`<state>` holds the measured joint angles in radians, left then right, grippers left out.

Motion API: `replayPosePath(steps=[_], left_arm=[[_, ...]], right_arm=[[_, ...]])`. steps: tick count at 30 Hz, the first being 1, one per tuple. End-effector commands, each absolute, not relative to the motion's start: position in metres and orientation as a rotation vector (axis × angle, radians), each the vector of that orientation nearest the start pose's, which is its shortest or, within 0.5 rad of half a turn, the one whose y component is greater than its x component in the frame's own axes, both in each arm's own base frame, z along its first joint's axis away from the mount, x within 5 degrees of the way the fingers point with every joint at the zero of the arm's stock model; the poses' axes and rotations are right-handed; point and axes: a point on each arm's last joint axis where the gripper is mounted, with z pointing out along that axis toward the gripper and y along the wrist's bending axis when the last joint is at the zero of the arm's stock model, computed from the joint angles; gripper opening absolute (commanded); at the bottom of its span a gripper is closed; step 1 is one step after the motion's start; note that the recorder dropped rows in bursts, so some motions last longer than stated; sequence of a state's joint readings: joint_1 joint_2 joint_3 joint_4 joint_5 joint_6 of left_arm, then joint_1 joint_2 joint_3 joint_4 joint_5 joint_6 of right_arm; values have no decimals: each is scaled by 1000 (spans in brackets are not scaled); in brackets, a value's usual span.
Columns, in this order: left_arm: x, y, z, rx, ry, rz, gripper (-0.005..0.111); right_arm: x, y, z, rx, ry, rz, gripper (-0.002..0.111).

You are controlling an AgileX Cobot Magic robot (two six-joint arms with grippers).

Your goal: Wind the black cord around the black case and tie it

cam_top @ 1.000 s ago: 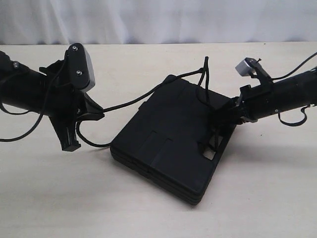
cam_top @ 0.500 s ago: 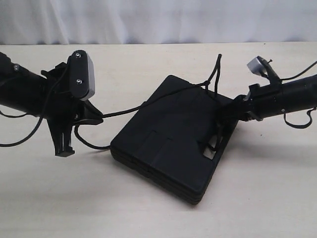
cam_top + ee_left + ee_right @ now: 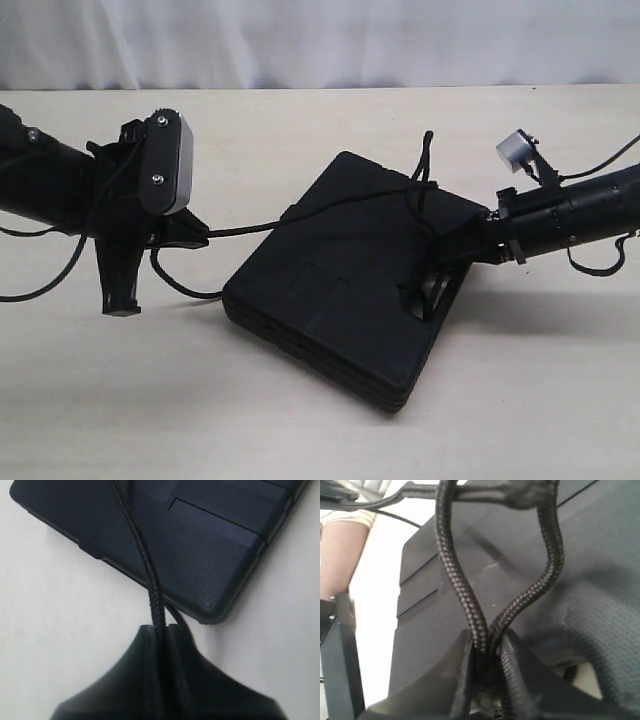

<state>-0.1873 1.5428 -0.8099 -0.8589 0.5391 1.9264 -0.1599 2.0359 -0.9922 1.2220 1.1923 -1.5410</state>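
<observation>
Two cord (image 3: 462, 595) strands inside right claw (image 3: 487, 642)

One black case (image 3: 340, 280) and one black cord (image 3: 260, 226) are on one pale table (image 3: 300, 430). Two robot arms are in view: the left arm (image 3: 50, 185) and the right arm (image 3: 590, 205). They end in two grippers, the left gripper (image 3: 198, 238) and the right gripper (image 3: 445, 248). Two cord strands enter the right gripper's fingers. Two wrist cameras show, the left camera (image 3: 165, 160) and the right camera (image 3: 517, 148).

Black arms (image 3: 50, 185), grey wrist cameras (image 3: 166, 163)
</observation>
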Motion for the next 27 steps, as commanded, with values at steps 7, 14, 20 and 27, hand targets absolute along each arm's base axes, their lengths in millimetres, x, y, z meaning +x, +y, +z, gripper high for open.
replayPosePath(steps=[7,14,20,27], left_arm=[[286,-101,188,1508,1836,-302,0],[292,-105,182,1392,1891,-380,0],[293,-107,176,1375,1908,-420,0],[293,-107,176,1375,1909,-418,0]], right_arm=[[323,44,122,-775,2332,1371,4],[318,73,126,-874,2309,1404,5],[313,92,145,-980,2261,1383,10],[313,93,165,-880,2378,1239,60]])
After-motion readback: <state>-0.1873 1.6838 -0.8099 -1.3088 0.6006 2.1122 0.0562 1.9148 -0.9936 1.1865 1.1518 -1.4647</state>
